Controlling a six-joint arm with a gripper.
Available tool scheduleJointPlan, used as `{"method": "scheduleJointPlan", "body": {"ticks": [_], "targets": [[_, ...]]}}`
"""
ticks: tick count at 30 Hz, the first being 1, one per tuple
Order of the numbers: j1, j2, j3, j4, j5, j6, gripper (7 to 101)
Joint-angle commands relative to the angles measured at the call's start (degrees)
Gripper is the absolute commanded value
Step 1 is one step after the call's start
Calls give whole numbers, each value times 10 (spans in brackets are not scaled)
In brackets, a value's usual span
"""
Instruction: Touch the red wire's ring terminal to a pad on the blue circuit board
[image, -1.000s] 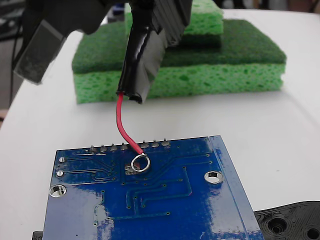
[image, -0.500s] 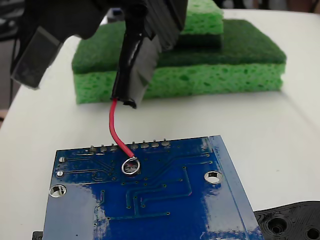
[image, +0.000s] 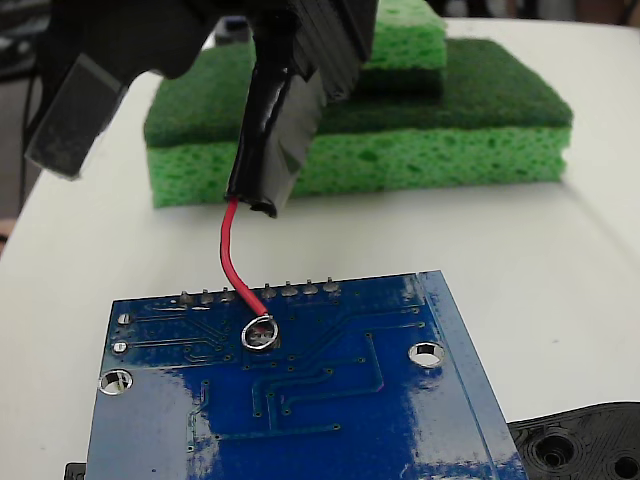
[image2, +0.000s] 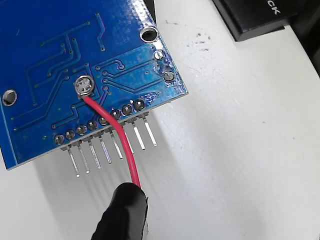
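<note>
The ring terminal had slid left across the blue circuit board and settled on a grey pad near its far edge, seemingly touching. The end effector stayed open, with the red wire taped to one finger.

Low, close fixed view and overhead wrist view share the blue circuit board.

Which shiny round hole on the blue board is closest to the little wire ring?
The silver-rimmed hole on the right of the glossy blue circuit board in the fixed view. The tiny silver ring terminal sits nearer it than the left-edge hole.
</note>
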Motion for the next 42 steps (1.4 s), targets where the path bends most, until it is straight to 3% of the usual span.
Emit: {"method": "scheduleJointPlan", "body": {"ticks": [1, 10, 18, 22, 26, 33, 39, 42], "targets": [[0, 4, -5, 0, -1, -1, 1003], [10, 105, -28, 45, -62, -46, 1003], [85, 219, 65, 40, -301, -137, 1003], [115, 285, 143, 33, -381, -179, 1003], [127, 358, 212, 49, -408, -200, 1003], [121, 502, 335, 40, -403, -205, 1003], [92, 661, 388, 110, -367, -216, 1003], [73, 658, 389, 114, -342, -227, 1003]]}}
